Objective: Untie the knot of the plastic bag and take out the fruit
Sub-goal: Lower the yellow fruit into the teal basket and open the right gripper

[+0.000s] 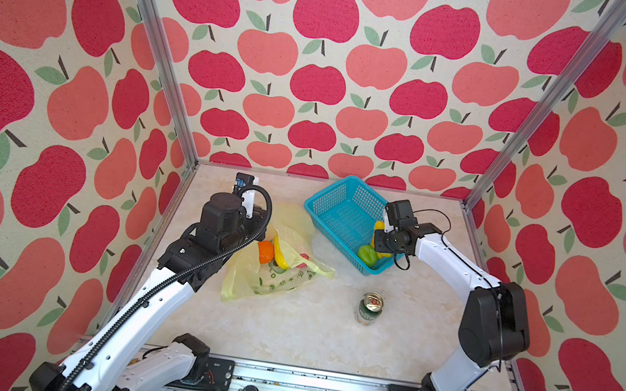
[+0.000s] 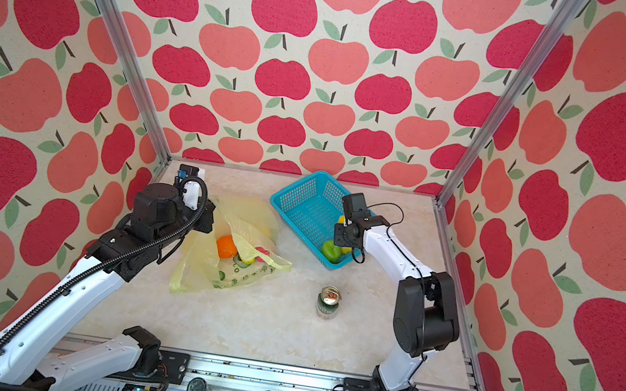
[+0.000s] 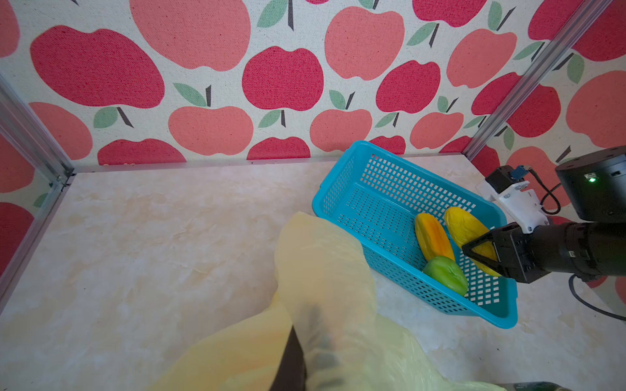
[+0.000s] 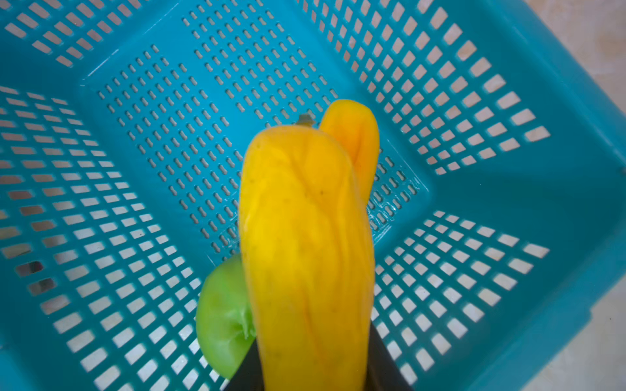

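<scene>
While the left pincer (image 3: pixel 305 345) was pinched shut on the thin translucent pale-yellow plastic bag (image 1: pixel 282 280), the right pincer (image 3: pixel 474 252) gripped a long yellow toy fruit (image 4: pixel 305 243), its long axis running straight out from the jaws, over the teal mesh basket (image 4: pixel 508 203).

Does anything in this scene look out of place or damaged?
The green drink can stands alone on the table, apart from the teal basket; it looks out of place, and its top seems dented. The basket sits at an angle to the table's edges. Nothing looks spilled.
</scene>
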